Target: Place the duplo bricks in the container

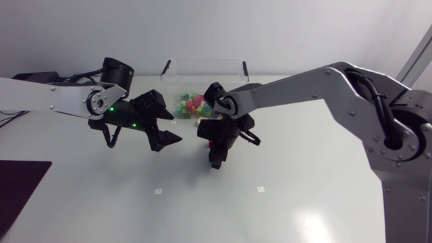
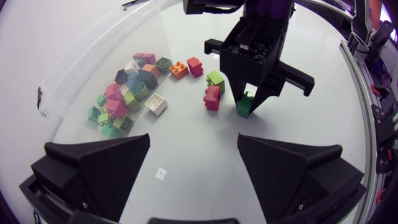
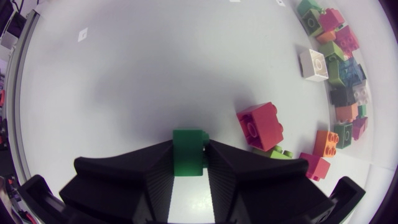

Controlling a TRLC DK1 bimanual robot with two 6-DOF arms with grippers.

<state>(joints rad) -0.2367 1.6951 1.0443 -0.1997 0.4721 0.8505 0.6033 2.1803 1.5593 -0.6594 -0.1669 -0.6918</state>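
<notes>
Table (image 1: 283, 209): green brick (image 3: 188, 151) in right gripper (image 3: 188, 163)

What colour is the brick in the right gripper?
A green brick, shut in the right gripper; right wrist view shows it best.

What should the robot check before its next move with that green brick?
1. Green brick pinched from both sides by the right gripper: ok.
2. Left gripper open and apart from the right one: ok.
3. Red brick beside the green one, not touching it: ok.
4. Clear container in sight behind the brick pile: ok.
5. Green brick lifted off the table: cannot tell.
</notes>
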